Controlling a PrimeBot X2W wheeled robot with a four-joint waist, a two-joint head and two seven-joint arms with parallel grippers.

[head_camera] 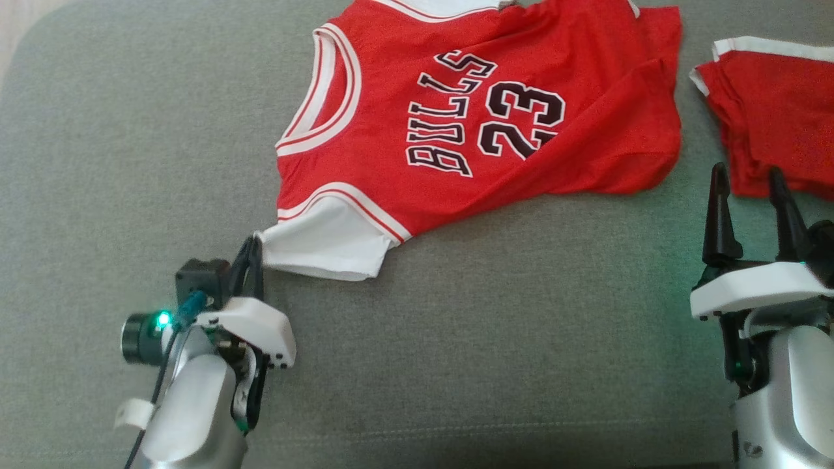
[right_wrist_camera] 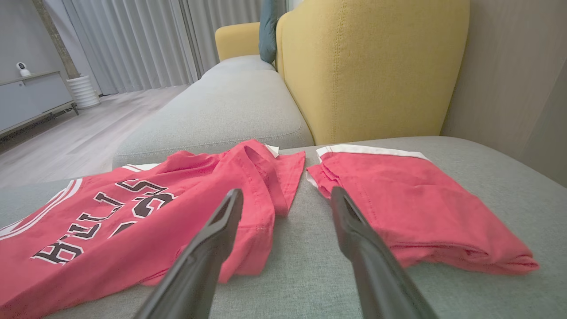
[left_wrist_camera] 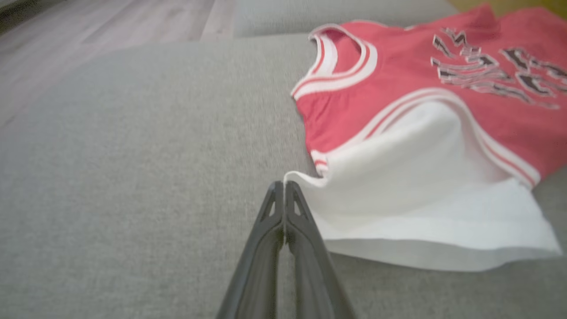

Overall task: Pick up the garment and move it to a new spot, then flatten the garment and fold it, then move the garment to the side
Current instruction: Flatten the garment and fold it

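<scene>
A red basketball jersey (head_camera: 469, 130) with "BULLS" and "23" in black letters lies spread on the grey seat cushion (head_camera: 130, 163) of a sofa. Seen from the robot's head, it takes the place from 11 to 1 o'clock, the neck opening turned to 9 o'clock and the hem to 3 o'clock. Its cloth is not fully flat: some folds run across the hem side. The white sleeve (head_camera: 326, 244) hangs out of the lower armhole toward 7 o'clock and is drawn to a point. At this point stands the left gripper (head_camera: 254, 251), at about 8 o'clock. Its two dark fingers are pressed together and they pinch the corner of the sleeve; in the left wrist view the white edge ends exactly at the fingertips. The right gripper (head_camera: 747, 169) stands at 4 o'clock with its fingers spread wide and nothing between them, only bare cushion. Just beyond its fingertips, at 2 o'clock, lie folded red shorts (head_camera: 775, 111) with a white band, near the jersey's hem but apart from it. In the right wrist view a yellow backrest (right_wrist_camera: 372, 66) rises behind the cushion at 12 o'clock, and a pale wooden floor (right_wrist_camera: 79, 141) and grey curtains (right_wrist_camera: 133, 40) show toward 10 o'clock.
</scene>
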